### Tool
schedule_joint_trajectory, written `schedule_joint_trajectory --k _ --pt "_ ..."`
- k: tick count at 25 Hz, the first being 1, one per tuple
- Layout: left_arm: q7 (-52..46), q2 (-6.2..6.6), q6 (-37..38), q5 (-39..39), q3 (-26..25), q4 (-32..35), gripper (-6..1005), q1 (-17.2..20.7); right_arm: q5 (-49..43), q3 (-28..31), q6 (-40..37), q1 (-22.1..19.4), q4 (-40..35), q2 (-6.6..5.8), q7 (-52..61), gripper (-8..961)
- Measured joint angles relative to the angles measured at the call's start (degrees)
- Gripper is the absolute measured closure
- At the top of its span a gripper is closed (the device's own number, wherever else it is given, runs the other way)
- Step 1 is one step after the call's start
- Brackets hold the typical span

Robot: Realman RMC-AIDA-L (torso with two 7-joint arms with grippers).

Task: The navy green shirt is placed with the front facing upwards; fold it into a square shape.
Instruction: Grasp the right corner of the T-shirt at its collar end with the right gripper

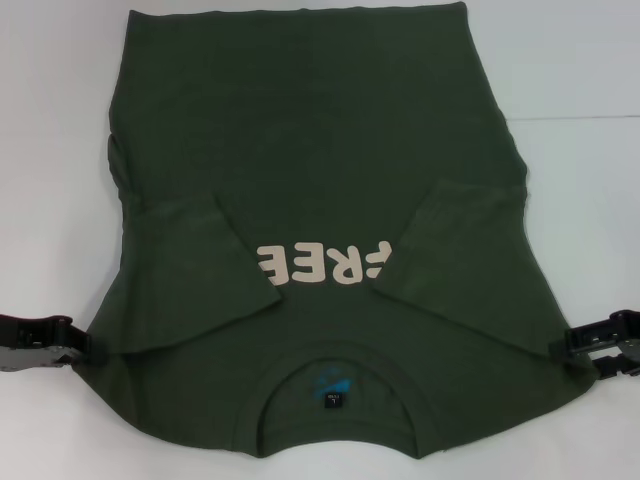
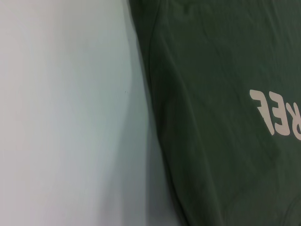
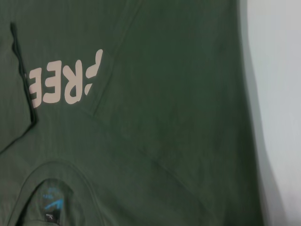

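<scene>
Left gripper (image 1: 82, 345) at the shirt's left shoulder edge, right gripper (image 1: 562, 345) at the right shoulder edge; fingers' state impossible to tell on either. Between them one navy green shirt (image 1: 300, 140), flat on the white table (image 1: 50, 150), front up, collar (image 1: 340, 385) nearest the robot, hem farthest, long axis running away from it. Two sleeves folded inward over the chest, partly covering the "FREE" lettering (image 1: 322, 263). Neck label seen from head and right wrist only; left wrist shows just fabric, letters and table.
</scene>
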Motion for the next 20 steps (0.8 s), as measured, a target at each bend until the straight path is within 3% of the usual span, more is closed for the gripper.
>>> schedule_joint_trajectory --k 12,20 --pt "-0.4 -0.08 0.0 -0.1 0.2 0.0 943 -0.3 -0.7 -0.2 0.9 0.0 0.0 1.01 -0.6 61" --pt "-0.5 -0.09 0.2 -0.1 0.3 0.0 943 -0.6 -1.5 0.3 1.0 0.0 0.0 0.91 -0.7 62"
